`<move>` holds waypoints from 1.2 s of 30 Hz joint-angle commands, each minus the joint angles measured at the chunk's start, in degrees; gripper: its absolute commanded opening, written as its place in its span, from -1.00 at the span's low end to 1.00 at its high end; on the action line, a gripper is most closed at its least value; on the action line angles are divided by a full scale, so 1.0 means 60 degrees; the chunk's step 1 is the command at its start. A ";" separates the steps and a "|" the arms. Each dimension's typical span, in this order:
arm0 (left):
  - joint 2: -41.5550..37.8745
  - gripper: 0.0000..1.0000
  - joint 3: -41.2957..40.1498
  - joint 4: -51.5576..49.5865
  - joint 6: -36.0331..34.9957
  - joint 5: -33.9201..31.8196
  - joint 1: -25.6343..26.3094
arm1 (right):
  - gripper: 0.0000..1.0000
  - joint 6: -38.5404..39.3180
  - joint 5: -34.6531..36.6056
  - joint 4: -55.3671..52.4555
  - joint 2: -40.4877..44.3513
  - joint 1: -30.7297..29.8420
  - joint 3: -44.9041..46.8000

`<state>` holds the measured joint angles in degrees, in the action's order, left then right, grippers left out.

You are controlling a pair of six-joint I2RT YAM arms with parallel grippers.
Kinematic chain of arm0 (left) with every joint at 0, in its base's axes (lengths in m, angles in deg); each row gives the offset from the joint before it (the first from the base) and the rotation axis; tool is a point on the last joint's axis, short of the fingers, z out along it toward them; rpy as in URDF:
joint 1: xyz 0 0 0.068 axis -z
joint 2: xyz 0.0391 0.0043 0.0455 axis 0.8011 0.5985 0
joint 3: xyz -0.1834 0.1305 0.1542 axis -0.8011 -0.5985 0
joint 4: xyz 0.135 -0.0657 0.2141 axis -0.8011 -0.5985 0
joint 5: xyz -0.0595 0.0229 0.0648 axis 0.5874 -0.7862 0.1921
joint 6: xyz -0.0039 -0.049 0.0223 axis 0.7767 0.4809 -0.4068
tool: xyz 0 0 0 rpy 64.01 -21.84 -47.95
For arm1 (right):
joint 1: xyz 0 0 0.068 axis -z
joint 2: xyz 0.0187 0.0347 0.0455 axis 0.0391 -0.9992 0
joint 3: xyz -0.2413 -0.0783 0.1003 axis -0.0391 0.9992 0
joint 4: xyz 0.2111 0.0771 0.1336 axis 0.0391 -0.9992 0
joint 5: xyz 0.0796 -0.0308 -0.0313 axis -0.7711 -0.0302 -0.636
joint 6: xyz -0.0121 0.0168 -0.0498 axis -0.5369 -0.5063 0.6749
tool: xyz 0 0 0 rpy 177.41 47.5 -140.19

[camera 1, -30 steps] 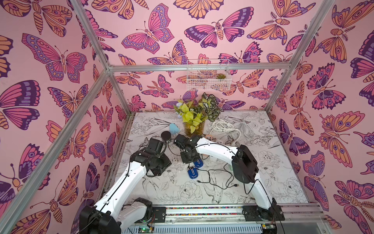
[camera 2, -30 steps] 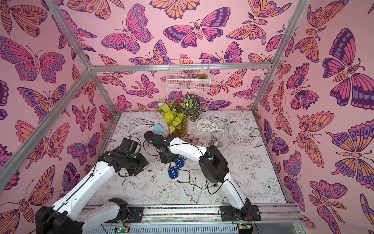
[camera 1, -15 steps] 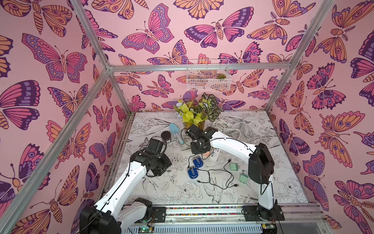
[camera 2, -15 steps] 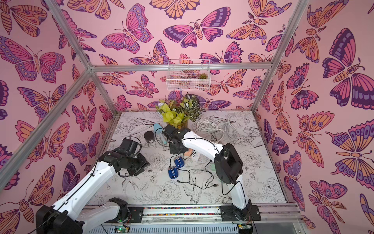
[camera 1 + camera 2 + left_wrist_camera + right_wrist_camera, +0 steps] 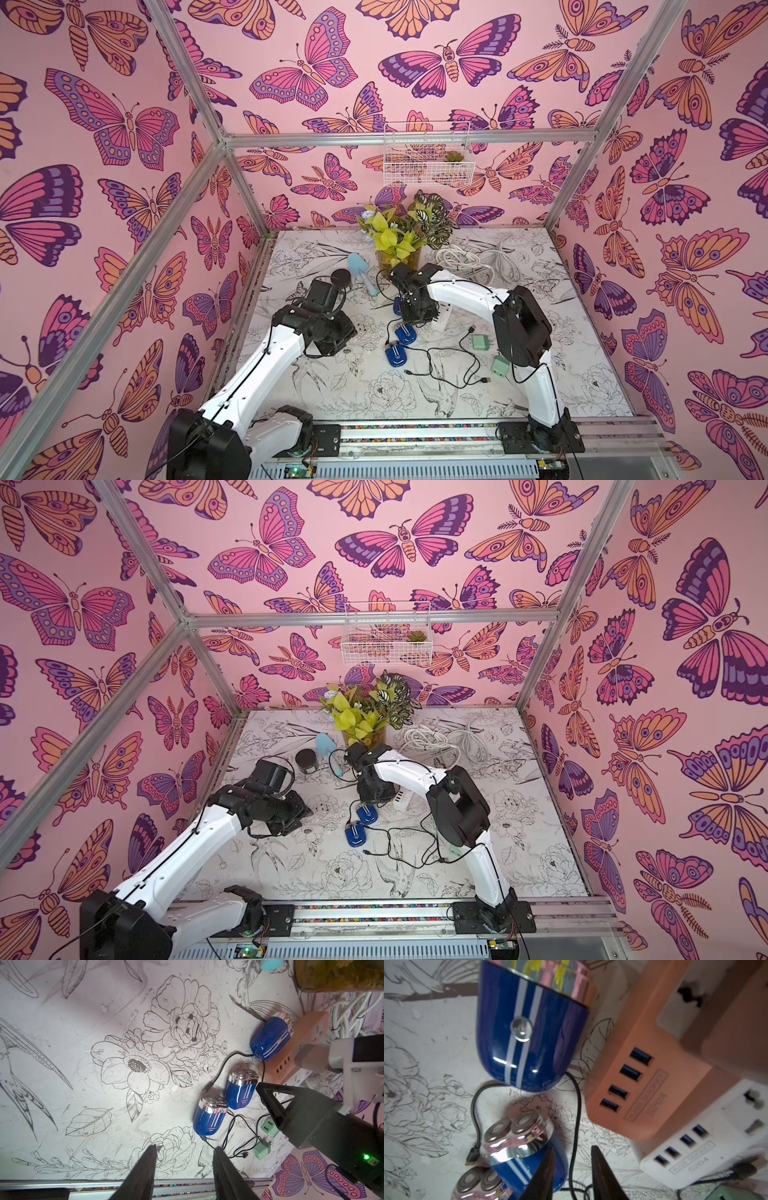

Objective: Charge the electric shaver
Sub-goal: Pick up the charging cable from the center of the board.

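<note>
In both top views the left arm bends in over the left of the table (image 5: 332, 399), and its fingers cannot be made out there; only the left wrist view shows the left gripper (image 5: 185, 1147), its fingers well apart with nothing but bare table between them. Farther back stand a black round pot (image 5: 341, 277) and a light-blue brush (image 5: 358, 266). Mid-table lie three blue shavers in a row: the near shaver (image 5: 397, 356); the middle shaver (image 5: 406, 334) just beside it; and the far shaver (image 5: 270, 1036), which the top views half hide behind the right arm's wrist, while only the left wrist view shows it whole, lying just beside the salmon power strip (image 5: 654, 1059). A black cable (image 5: 576, 1109) curls from under the far shaver's rounded base to a loose plug end; I cannot tell whether it is plugged into the shaver. The right gripper (image 5: 572, 1148) hangs low between the middle shaver and the strips, jaws parted; the cable passes through the gap and touches neither finger. The top views give only a pale sliver of strip beside the right wrist; the right wrist view separates the salmon strip from a white power strip (image 5: 706, 1147) touching it. Rightward lie the farther green charger (image 5: 480, 341) and the nearer green charger (image 5: 498, 365); a white cord coil (image 5: 473, 257) sits behind.
</note>
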<state>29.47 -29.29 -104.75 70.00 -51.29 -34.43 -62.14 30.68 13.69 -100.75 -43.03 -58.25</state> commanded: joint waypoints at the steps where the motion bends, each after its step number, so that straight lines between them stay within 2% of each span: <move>1: 0.0116 -0.05 0.0160 0.0027 -0.0073 0.0149 0.0044 | -0.33 0.0253 -0.0089 -0.0030 -0.0272 0.0046 -0.0218; 4: 0.0215 -0.05 0.0211 0.0051 -0.0099 0.0165 0.0048 | -0.38 0.0265 -0.0178 -0.0058 -0.0500 0.0060 -0.0364; 9: 0.0363 -0.06 0.0313 0.0167 -0.0082 0.0291 0.0060 | -0.73 0.0122 -0.0279 0.0008 -0.0515 0.0090 -0.0240; 12: 0.0447 -0.06 0.0380 0.0398 0.0269 0.0674 0.0059 | -1.00 0.0096 -0.0150 0.0148 0.0056 0.0092 -0.0133; 14: 0.0465 -0.04 0.0398 0.0798 0.0850 0.1156 0.0072 | -1.00 0.0107 -0.0128 0.0356 0.0698 0.0090 0.0072; 16: 0.0442 0.03 0.0363 0.1434 0.1843 0.1596 0.0170 | -1.00 0.0147 -0.0154 0.0544 0.1392 0.0080 0.0332; 19: 0.0398 0.20 0.0185 0.2849 0.3983 0.1779 0.0530 | -1.00 0.0237 -0.0488 0.1025 0.2442 0.0090 0.0954; 25: 0.0418 0.48 -0.0934 0.5964 0.8962 0.0954 0.1484 | -1.00 0.0261 -0.1159 0.1963 0.3987 0.0090 0.2012; 27: 0.0467 0.62 -0.1057 0.6805 1.0145 0.0403 0.1728 | -1.00 0.0179 -0.1172 0.2320 0.4472 0.0126 0.2398; 30: 0.0645 0.78 -0.0918 0.7056 1.1060 0.0121 0.1888 | -1.00 -0.0101 -0.1456 0.3073 0.5137 0.0262 0.3105; 36: 0.0972 0.79 -0.1277 0.7778 1.2273 -0.0143 0.2072 | -1.00 -0.0445 -0.2190 0.4225 0.6173 0.0458 0.4162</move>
<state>33.86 -35.15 -62.68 129.10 -50.09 -22.54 -63.10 20.73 33.78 -66.83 -40.78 -34.34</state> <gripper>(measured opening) 0.899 0.059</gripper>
